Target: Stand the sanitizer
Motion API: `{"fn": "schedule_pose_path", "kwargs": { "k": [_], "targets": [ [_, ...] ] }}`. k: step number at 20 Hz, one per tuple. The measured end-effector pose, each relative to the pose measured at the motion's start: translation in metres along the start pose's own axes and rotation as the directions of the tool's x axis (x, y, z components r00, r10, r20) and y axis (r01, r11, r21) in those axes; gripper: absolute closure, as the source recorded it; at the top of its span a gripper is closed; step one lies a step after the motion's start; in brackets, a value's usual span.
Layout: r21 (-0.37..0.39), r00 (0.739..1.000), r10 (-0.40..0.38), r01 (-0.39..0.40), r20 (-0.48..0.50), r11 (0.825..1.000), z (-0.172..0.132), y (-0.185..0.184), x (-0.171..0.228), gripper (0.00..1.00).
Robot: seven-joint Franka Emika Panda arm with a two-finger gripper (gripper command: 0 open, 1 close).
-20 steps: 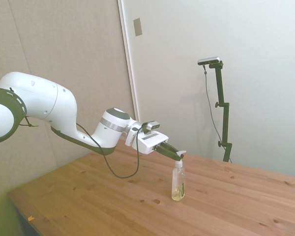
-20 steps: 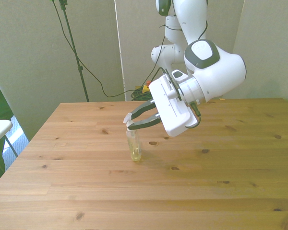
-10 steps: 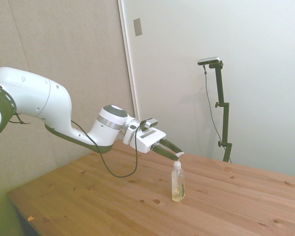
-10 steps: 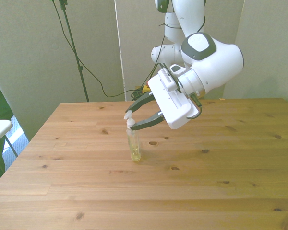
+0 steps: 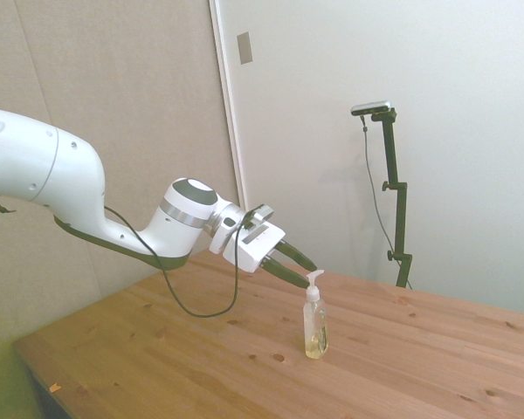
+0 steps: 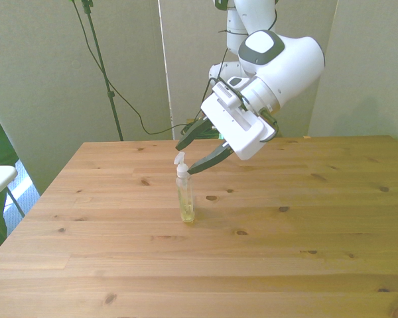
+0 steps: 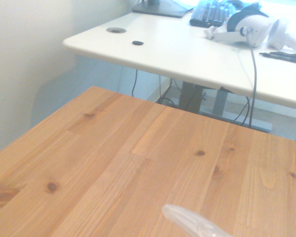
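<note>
Standing upright on the wooden table (image 5: 201,349), the sanitizer (image 5: 315,319) rests on its own base with nothing holding it, pale liquid low in the clear body and the white pump on top. In the front view it sits a little toward the front view's left of the table's middle, well in from every edge. The gripper (image 6: 189,156) hangs just above and behind the pump, its dark fingers (image 6: 209,159) spread apart and empty, one on each side of the nozzle's line but clear of it. From the side view the fingertips look level with the pump head and only just beside it, tilted down toward the bottle.

To my eye the job looks as good as done; what remains is getting the arm away cleanly. The risk lies in that small gap. The bottle is slim and tall for its footprint, with little liquid to weigh it down, so a light brush from a fingertip against the nozzle would likely tip it. A sideways or downward drift of the wrist would cause exactly that; a straight lift up and back looks the safer path. The wrist view shows bare boards, a cluttered white desk beyond them and a blurred sliver of clear plastic (image 7: 195,224), too soft to judge.
</note>
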State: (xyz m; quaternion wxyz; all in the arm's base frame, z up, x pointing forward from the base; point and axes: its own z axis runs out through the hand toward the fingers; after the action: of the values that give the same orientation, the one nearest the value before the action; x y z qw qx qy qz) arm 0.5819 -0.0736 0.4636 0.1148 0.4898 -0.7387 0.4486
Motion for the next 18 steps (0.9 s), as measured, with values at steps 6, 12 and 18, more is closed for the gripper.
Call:
{"fn": "schedule_pose_path", "kwargs": {
  "k": [6, 12, 18],
  "targets": [
    [0.005, 0.981, -0.082, 0.082, 0.174, 0.997, -0.037, 0.013, 0.023, 0.0],
    [-0.003, 0.89, -0.255, 0.277, 0.378, 0.961, -0.048, 0.032, 0.025, 0.0],
    [0.06, 0.708, -0.425, 0.478, 0.564, 0.877, -0.057, 0.047, 0.021, 0.0]
  ]
}}
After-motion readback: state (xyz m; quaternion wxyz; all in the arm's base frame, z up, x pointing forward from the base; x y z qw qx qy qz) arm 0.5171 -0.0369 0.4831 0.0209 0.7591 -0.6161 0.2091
